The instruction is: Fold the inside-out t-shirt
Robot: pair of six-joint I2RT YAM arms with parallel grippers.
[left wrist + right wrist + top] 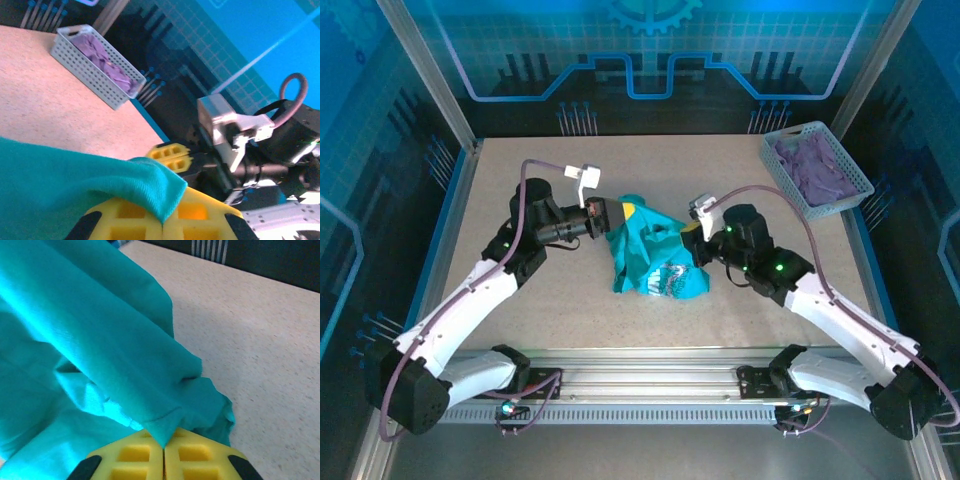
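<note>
At the middle of the speckled table, the inside-out t-shirt is pictured bunched in a crumpled heap, its upper edge raised between two arms. The left gripper is clamped tight on a corner of the teal cloth, and the right gripper is likewise closed on a thin pinch of a folded edge. Both holds are judged slight. Only a sliver of fabric is caught at the tips, so it could be lost to a hard pull apart, or the shirt could be dragged while twisted. The knit is soft, matte and limp, draped in loose ridges. The fingers are moulded in yellow gridded plastic. At the far right corner, a purple cloth is heaped in a grey perforated basket.
</note>
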